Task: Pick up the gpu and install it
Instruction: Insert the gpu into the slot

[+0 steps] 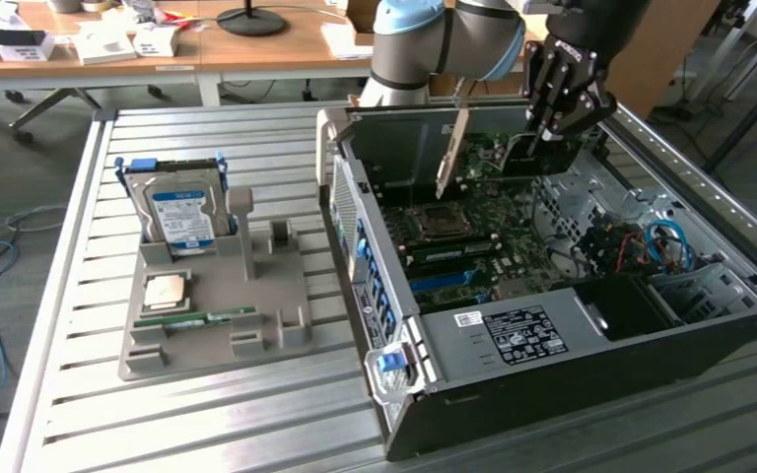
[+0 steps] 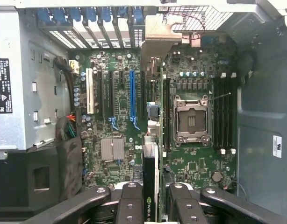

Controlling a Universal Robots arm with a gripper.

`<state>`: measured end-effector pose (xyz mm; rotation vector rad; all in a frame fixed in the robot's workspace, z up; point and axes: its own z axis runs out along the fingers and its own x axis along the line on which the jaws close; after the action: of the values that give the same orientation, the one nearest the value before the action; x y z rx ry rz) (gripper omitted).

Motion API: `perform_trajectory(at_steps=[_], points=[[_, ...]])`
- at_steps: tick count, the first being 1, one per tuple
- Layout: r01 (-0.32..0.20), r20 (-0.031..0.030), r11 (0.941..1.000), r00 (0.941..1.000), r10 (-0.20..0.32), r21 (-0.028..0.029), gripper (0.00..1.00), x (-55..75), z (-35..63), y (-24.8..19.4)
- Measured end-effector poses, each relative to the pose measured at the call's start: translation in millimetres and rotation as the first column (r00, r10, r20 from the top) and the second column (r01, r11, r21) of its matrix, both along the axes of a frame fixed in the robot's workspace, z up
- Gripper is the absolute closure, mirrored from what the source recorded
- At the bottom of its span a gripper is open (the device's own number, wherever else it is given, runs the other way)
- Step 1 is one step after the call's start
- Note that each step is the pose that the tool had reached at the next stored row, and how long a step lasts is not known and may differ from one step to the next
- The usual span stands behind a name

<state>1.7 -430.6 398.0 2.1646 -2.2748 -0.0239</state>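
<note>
The gpu (image 1: 520, 158) hangs edge-on inside the open computer case (image 1: 511, 335), above the motherboard (image 1: 477, 212), with its pale metal bracket (image 1: 451, 148) toward the case's rear wall. My gripper (image 1: 546, 138) comes down from above and is shut on the card's far end. In the wrist view the gpu (image 2: 151, 182) runs as a thin dark strip between my two fingers (image 2: 131, 201), with my gripper (image 2: 155, 201) closed around it. Its bracket (image 2: 160, 32) is near the rear slot openings. The card lies between the blue slot (image 2: 132, 95) and the CPU socket (image 2: 190, 119). Whether it touches a slot, I cannot tell.
A grey parts holder (image 1: 214, 305) stands on the slatted metal table (image 1: 76, 296) at the exterior view's left, carrying a hard drive (image 1: 181, 212), a CPU chip (image 1: 169, 289) and a green memory stick (image 1: 194, 317). Case walls, cables (image 1: 642, 246) and the power supply (image 1: 523, 330) surround the board.
</note>
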Motion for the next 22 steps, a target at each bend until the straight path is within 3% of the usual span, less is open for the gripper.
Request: perform_trajectory(at_steps=[11,15,22], points=[[0.0,0.0,1.0,1.0,0.0,-0.0001,0.74,-0.9,-9.9,0.0],[0.0,0.0001,1.0,1.0,0.0,0.0004,0.74,-1.7,-10.0,-3.7],[0.0,0.0043,0.9999,1.0,0.0,0.0122,0.74,-4.2,-11.1,-7.7]])
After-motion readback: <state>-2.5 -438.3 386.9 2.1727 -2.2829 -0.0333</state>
